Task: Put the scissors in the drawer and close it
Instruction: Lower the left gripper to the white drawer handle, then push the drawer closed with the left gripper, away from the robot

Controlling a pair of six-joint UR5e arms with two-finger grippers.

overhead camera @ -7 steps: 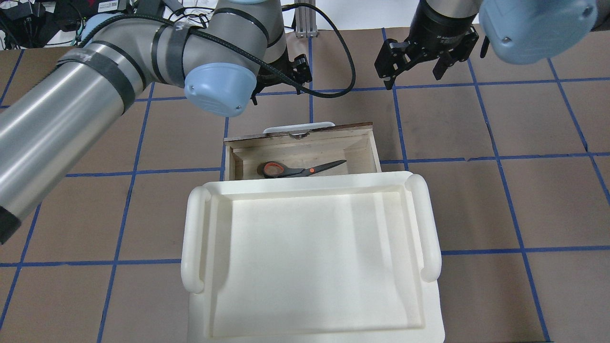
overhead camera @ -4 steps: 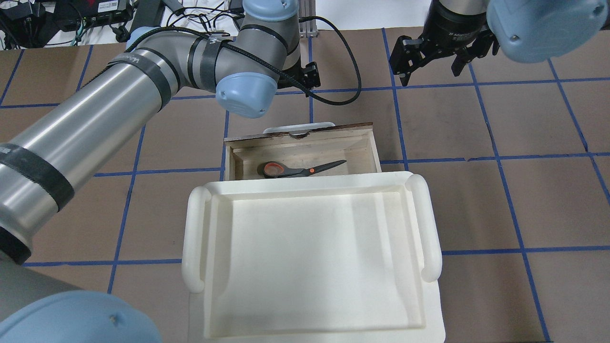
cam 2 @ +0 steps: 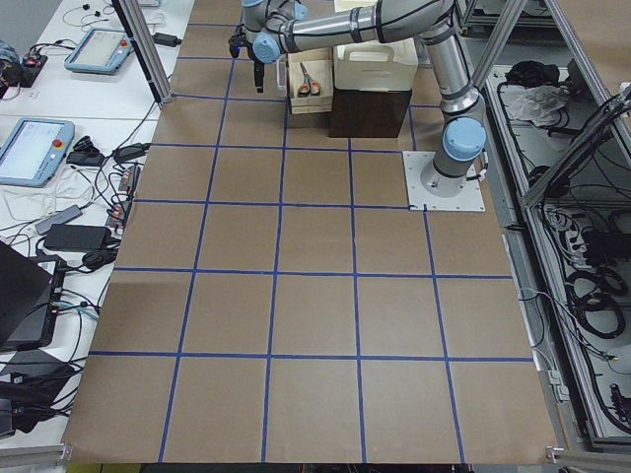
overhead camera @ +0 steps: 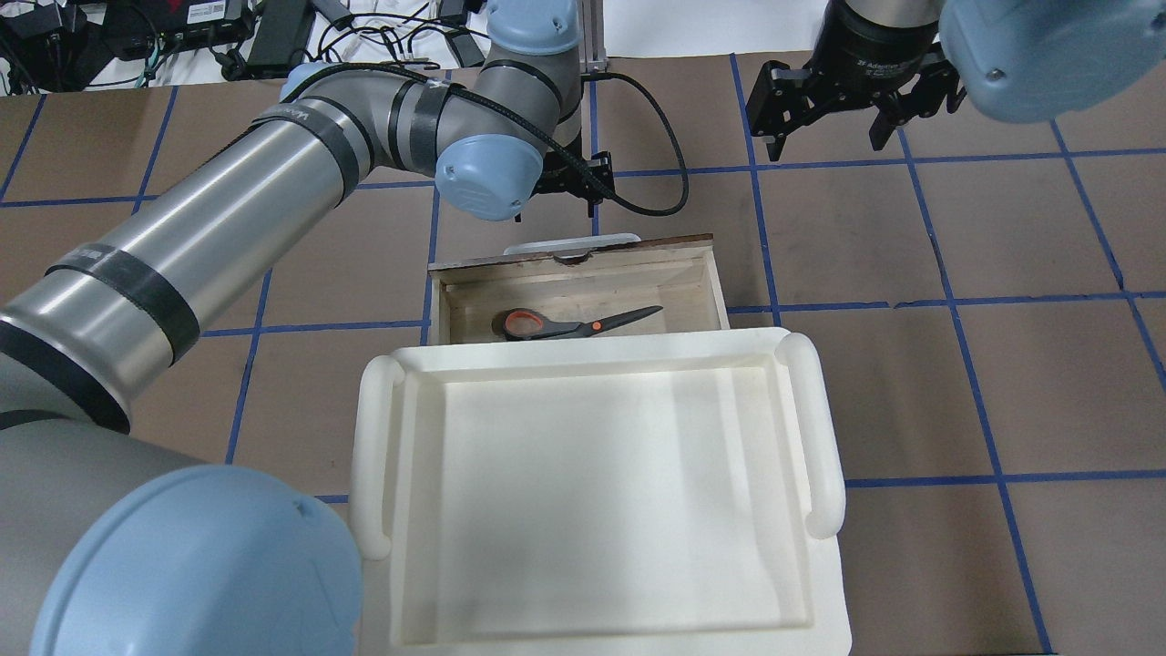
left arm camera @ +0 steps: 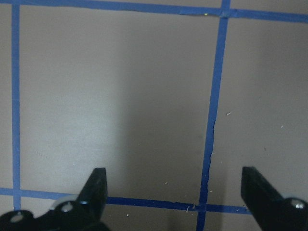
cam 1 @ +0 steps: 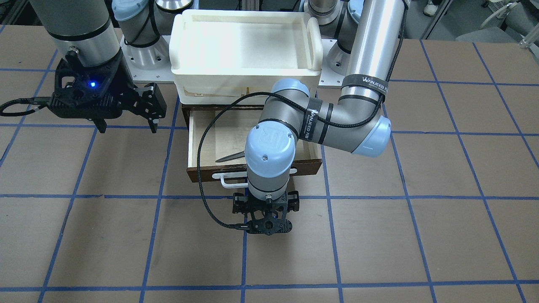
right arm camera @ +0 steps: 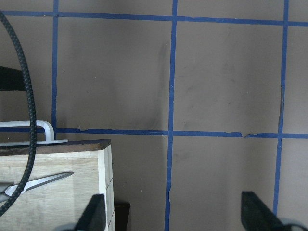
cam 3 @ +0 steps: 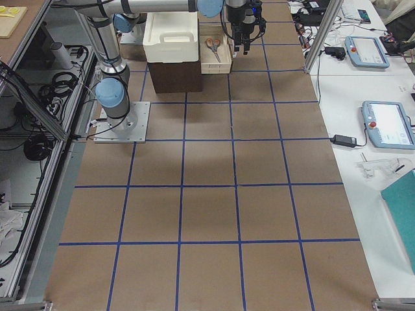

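Note:
The scissors (overhead camera: 565,323) lie flat inside the open drawer (overhead camera: 706,282), handles towards the robot's left; the blade tip shows in the front-facing view (cam 1: 229,157) and the right wrist view (right arm camera: 45,180). The drawer's white bar handle (overhead camera: 569,243) faces away from the robot. My left gripper (overhead camera: 569,182) points down at the table just beyond the handle, open and empty, with bare table between its fingers in the left wrist view (left arm camera: 175,192). My right gripper (overhead camera: 824,137) hangs open and empty beyond the drawer's right corner (right arm camera: 103,149).
A white plastic tray (overhead camera: 364,456) sits on top of the dark cabinet that holds the drawer. The left arm's black cable (cam 1: 202,168) loops over the drawer. The table is brown with blue tape lines (overhead camera: 756,228).
The left arm has swung its wrist to the right and nearer the drawer front. The right gripper has drifted slightly right and away. Scissors and drawer have not moved.

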